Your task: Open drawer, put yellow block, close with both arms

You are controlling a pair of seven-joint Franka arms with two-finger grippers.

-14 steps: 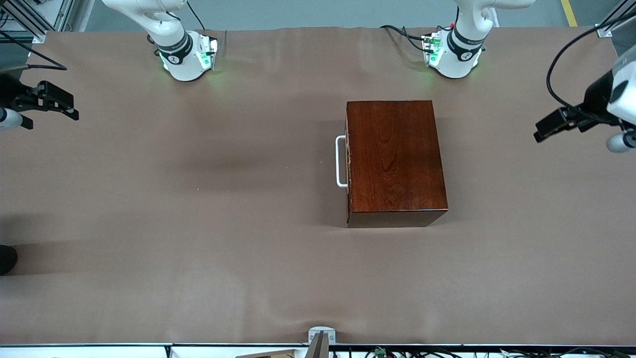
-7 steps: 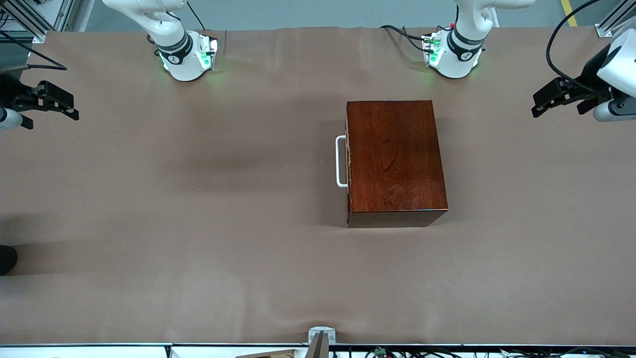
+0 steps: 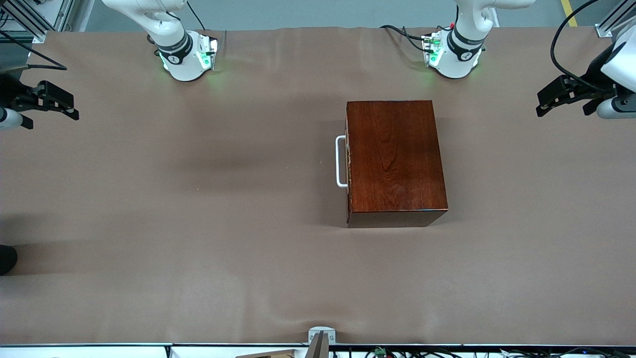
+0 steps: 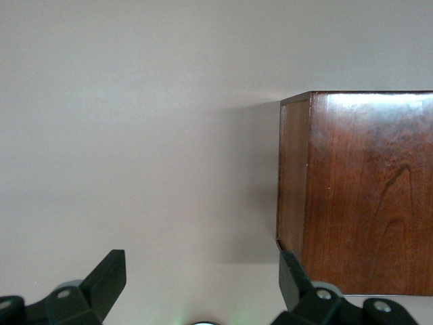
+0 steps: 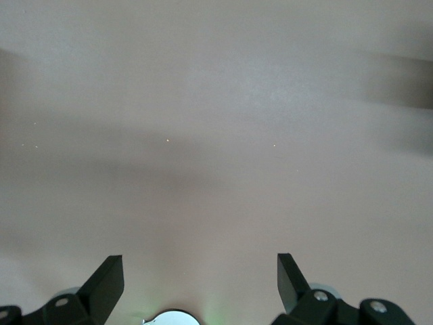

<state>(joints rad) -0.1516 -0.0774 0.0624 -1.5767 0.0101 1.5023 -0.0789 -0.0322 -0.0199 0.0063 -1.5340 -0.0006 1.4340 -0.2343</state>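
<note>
The dark mahogany box (image 3: 395, 159) stands on the table nearer the left arm's base, and its corner shows in the left wrist view (image 4: 365, 189). The drawer is shut flush in it, its white handle (image 3: 340, 161) facing the right arm's end of the table. The yellow block is out of view. My left gripper (image 3: 542, 104) (image 4: 201, 271) hangs open and empty over the left arm's end of the table, apart from the box. At the other end, my right gripper (image 3: 73, 110) hangs open over bare cloth (image 5: 200, 271).
Brown cloth (image 3: 198, 223) covers the whole table. A grey camera mount (image 3: 321, 337) sits at the edge nearest the front camera. A dark rounded object (image 3: 6, 258) pokes in at the right arm's end. Cables (image 3: 402, 35) lie by the left arm's base.
The left gripper has swung along the table's end toward the edge where the bases stand, then settled. The right arm and the box have not moved.
</note>
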